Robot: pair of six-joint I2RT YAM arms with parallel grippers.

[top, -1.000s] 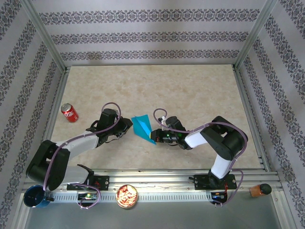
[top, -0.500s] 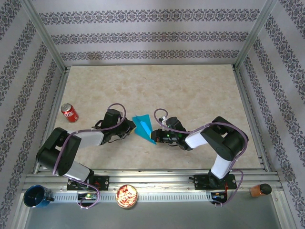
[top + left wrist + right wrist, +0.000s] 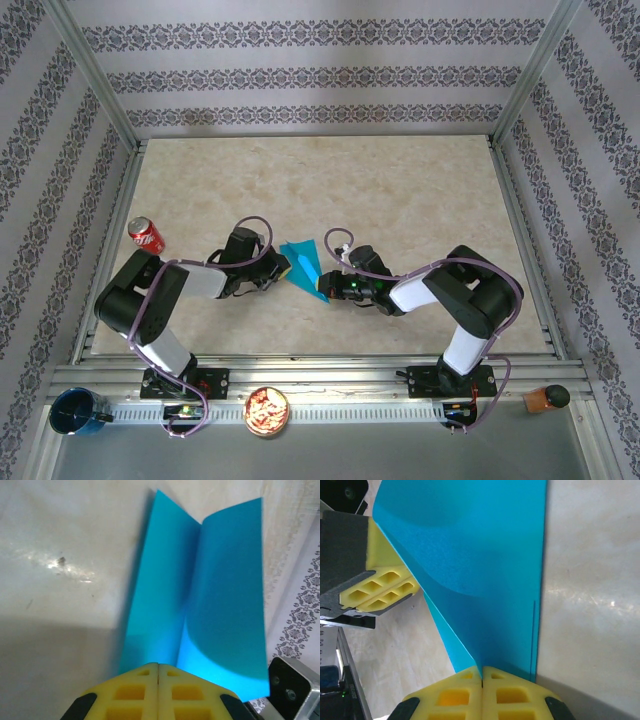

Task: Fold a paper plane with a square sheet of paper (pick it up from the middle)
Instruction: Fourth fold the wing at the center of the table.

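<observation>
The square sheet of paper is bright turquoise and stands on the table folded into a V between my two grippers. In the left wrist view the paper rises from my left gripper, whose yellow jaws are pressed together at its near edge. My left gripper meets the sheet's left side. My right gripper holds the opposite lower corner. In the right wrist view the paper runs its crease into the shut seam of my right gripper, and the left gripper's fingers sit at the far edge.
A red soda can stands at the table's left. A dark blue cup, a round tin of snacks and a small brown object sit along the near rail. Patterned walls and metal posts ring the table.
My left gripper has slid right to the paper's left edge and closed its jaws there. The right gripper and the paper have hardly moved.
</observation>
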